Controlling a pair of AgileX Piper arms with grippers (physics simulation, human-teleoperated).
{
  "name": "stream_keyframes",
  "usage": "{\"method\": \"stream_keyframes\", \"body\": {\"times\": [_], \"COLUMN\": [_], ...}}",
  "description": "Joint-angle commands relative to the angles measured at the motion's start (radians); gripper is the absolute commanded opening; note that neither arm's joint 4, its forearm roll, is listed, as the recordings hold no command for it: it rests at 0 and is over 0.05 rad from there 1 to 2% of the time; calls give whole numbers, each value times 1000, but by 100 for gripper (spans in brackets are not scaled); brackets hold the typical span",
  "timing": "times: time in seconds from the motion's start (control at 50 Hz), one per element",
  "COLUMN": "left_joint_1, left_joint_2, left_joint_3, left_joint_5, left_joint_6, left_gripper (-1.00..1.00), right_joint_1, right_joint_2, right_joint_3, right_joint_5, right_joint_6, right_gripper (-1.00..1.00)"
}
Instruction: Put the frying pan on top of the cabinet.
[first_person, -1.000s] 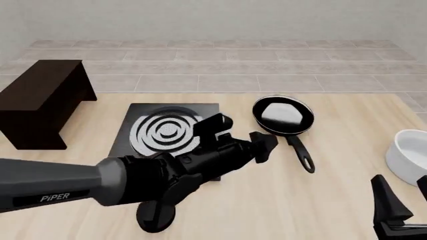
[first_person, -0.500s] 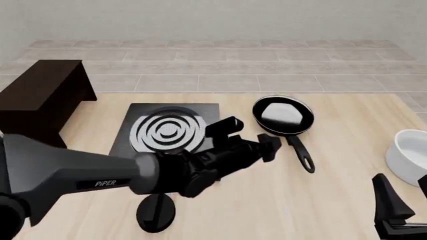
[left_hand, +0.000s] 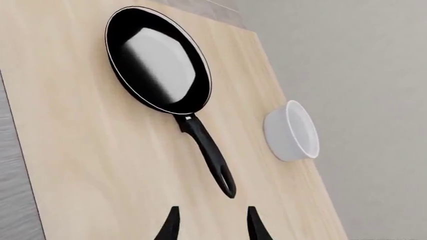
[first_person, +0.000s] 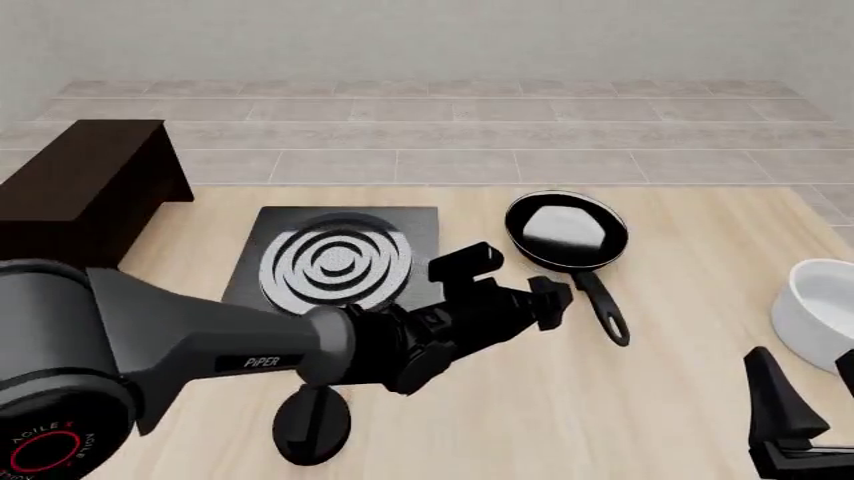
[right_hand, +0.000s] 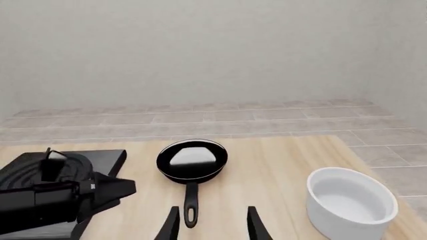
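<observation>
I am holding my left end effector (first_person: 550, 298) open and empty, hovering just beside the frying pan (first_person: 567, 232) handle. The pan is sitting on the worktop (first_person: 534, 400) between the stove plate (first_person: 334, 262) and the white bowl (first_person: 817, 310). My right end effector (right_hand: 210, 222) is open too. The cabinet (first_person: 80, 195) is standing far left.

Light is bright, even and soft, with only faint shadows on the bench (first_person: 667, 400). The frying pan (first_person: 566, 232) carries a pale glare patch inside. Everything renders sharp, without blur or edge distortion.
</observation>
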Motion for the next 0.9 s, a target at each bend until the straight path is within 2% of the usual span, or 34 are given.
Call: {"method": "stream_keyframes", "body": {"times": [0.02,0.54,0.9], "left_joint_1": [-2,-23,-2], "left_joint_2": [44,86,163], "left_joint_3": [-42,-126,-213], "left_joint_5": [9,51,96], "left_joint_6": [2,2,16], "left_gripper": [100,100,100], "right_joint_1": [-1,-4,-9], "right_joint_2": [0,3,-1], "right_joint_3": [0,9,10], "right_joint_5": [0,-7,-5], "right_joint_6": [2,15,34], "right_gripper": [100,100,100]}}
